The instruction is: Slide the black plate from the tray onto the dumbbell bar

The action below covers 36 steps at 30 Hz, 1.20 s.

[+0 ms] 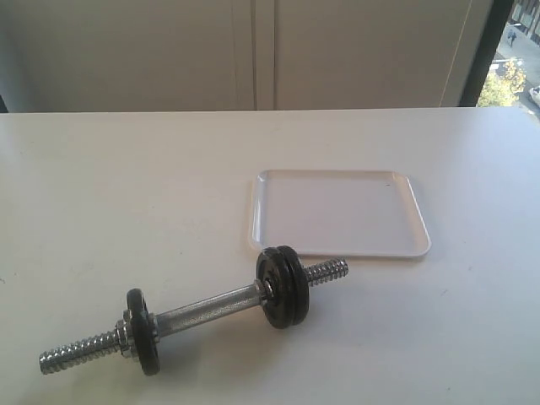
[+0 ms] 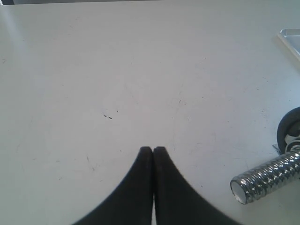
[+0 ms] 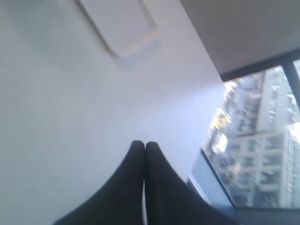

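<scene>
I can read no words, numbers or brands anywhere. The tray (image 1: 337,213) and the bar (image 1: 207,308) show me plain surfaces, and the plates (image 1: 283,287) are too dark and small for me to make out any lettering.

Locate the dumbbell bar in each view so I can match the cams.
Exterior: the dumbbell bar lies diagonally, lower left of centre, nearer the camera than the tray.
Left wrist: only one threaded end of it shows, at the frame edge.
Right wrist: not in it.
Shared landmark: the tray, a corner in the left wrist view, blurred in the right wrist view.
</scene>
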Available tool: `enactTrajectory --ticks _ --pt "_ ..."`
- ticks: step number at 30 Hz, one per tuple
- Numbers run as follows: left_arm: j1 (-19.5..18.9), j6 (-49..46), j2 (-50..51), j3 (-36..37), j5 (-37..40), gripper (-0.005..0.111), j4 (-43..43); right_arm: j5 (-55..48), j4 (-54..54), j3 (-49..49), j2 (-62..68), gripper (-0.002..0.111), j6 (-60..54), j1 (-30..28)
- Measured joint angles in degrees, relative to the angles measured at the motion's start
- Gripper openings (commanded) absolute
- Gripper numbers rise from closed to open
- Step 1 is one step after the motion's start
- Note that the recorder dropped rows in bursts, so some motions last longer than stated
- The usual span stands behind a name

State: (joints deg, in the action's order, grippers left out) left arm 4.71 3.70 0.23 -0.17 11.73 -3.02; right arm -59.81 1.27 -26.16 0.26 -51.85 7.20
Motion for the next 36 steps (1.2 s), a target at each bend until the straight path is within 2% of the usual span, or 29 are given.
enactTrajectory --ticks 4,14,19,22,25,36 --pt "0.0 0.0 0.0 0.0 0.0 0.0 0.0 0.86 8.93 4.07 0.0 0.0 0.74 -0.01" --pt "0.0 0.0 0.0 0.0 0.0 0.0 0.0 14.29 6.35 19.48 0.0 0.0 4.42 -0.01" --pt "0.0 0.0 0.0 0.0 0.0 0.0 0.0 31.61 4.02 25.33 0.0 0.0 4.42 -0.01" --pt "0.0 0.0 0.0 0.0 0.0 0.0 0.0 42.68 3.19 25.75 0.0 0.0 4.42 0.01" --pt "0.0 0.0 0.0 0.0 0.0 0.0 0.0 49.22 1.14 25.75 0.0 0.0 4.42 0.12" --pt "0.0 0.0 0.0 0.0 0.0 0.0 0.0 50.82 -1.59 25.75 0.0 0.0 6.18 0.12"
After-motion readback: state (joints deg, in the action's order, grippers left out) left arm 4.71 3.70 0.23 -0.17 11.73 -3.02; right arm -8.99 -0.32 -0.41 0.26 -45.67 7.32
